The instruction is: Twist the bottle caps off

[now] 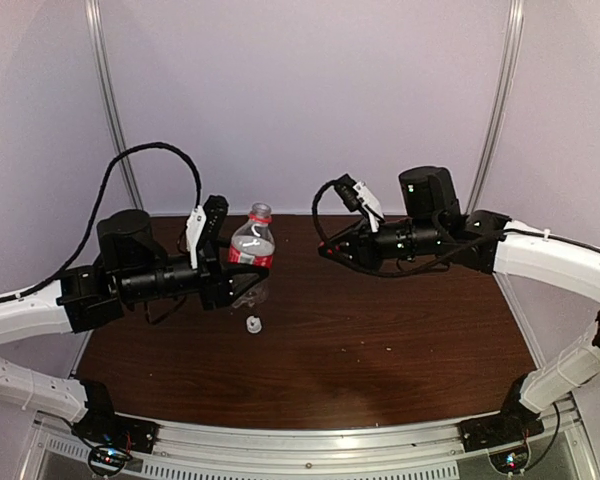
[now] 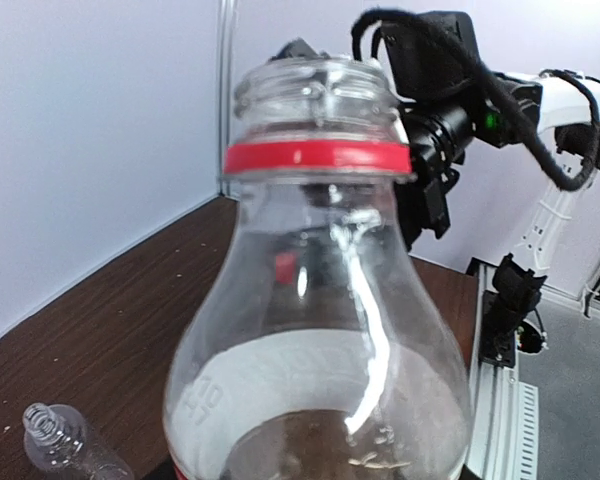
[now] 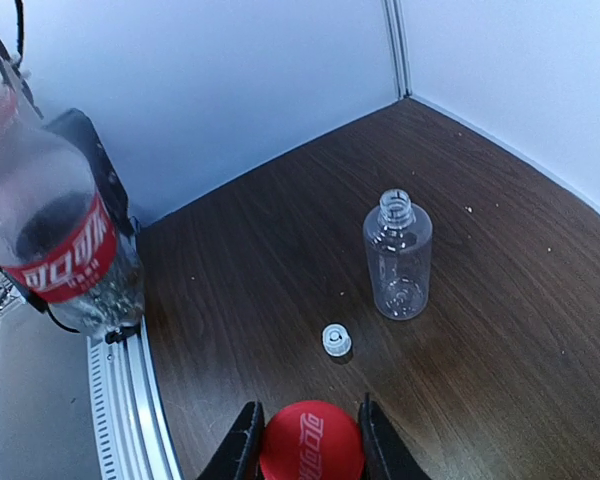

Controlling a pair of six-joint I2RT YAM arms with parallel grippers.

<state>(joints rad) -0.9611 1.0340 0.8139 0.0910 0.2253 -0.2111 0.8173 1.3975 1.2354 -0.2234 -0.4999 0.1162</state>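
Note:
My left gripper (image 1: 230, 258) is shut on the red-label bottle (image 1: 251, 245) and holds it upright above the table. Its neck is open, with only a red ring (image 2: 318, 157) left below the thread. The bottle fills the left wrist view (image 2: 320, 330) and hides the fingers. My right gripper (image 3: 311, 445) is shut on the red cap (image 3: 311, 440), held in the air to the right of the bottle (image 3: 65, 240). The plain bottle (image 3: 398, 260) stands upright and uncapped on the table. The white cap (image 3: 336, 341) lies beside it, also seen from above (image 1: 252, 323).
The brown table (image 1: 380, 340) is enclosed by pale walls at the back and sides. A metal rail (image 1: 310, 455) runs along the near edge. The right arm (image 2: 450, 110) hangs to the right of the held bottle, clear of it.

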